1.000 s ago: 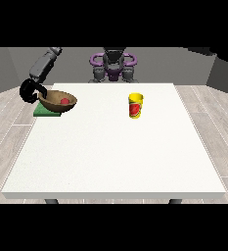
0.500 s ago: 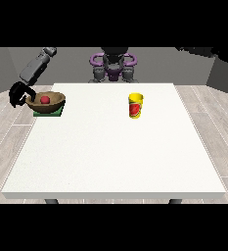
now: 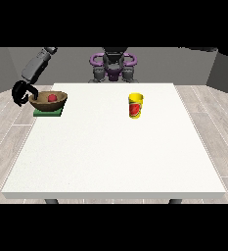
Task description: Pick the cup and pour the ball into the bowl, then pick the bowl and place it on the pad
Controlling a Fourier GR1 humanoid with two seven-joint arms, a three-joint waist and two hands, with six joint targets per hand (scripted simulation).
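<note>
Where the desk [image 3: 115, 147] meets its left edge:
Bowl [image 3: 48, 101]: just above pad [image 3: 48, 112], ball [image 3: 52, 97] inside.
Robot hand [image 3: 21, 93]: view's left, fingers curled at bowl rim.
Cup [image 3: 135, 105]: upright, well apart.

Even, soft light fills my workspace, and my large white table [image 3: 115, 147] is the brightest thing here, pale and flat without glare. Shadows are faint: I see only a thin dark rim under the yellow cup with its red label [image 3: 135, 105] and under the brown wooden bowl [image 3: 48, 101] on the far left. My black hand at the view's left [image 3: 21, 93] reads as a dark shape with little detail. The grey walls beyond me are dimmer. Edges stay straight, without bending.
</note>
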